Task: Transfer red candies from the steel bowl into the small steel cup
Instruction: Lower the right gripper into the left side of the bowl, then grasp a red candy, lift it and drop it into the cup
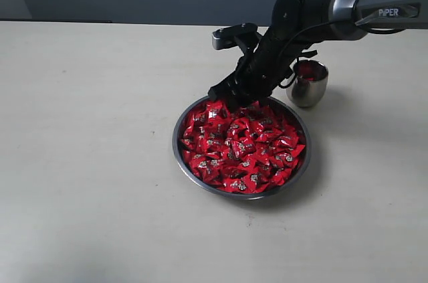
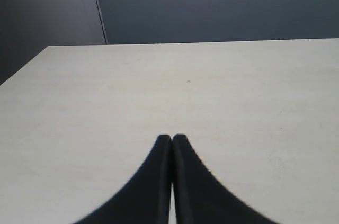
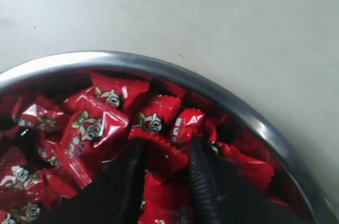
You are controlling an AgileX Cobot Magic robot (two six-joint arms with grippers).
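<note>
We treat the red candies [image 3: 95, 128] as light, slippery and crinkly, pinching one across its middle; the right gripper [image 3: 165, 149] stands partly open astride one, grip unconfirmed.

**Tally: 1 bowl, 1 cup, candies past counting**

Ext. view: 1 steel bowl [image 1: 176, 152] at centre frame and 1 small steel cup [image 1: 310, 90] to its upper right. The red candies [image 1: 244, 148] run to dozens heaped in the bowl, exact no. not countable. Some red shows inside the cup, qty unclear. 1 table [image 1: 87, 162]. 1 arm [image 1: 294, 22], upper right. 2 grippers, 1 per wrist view: left gripper [image 2: 172, 138], right gripper [image 3: 167, 147].
</note>
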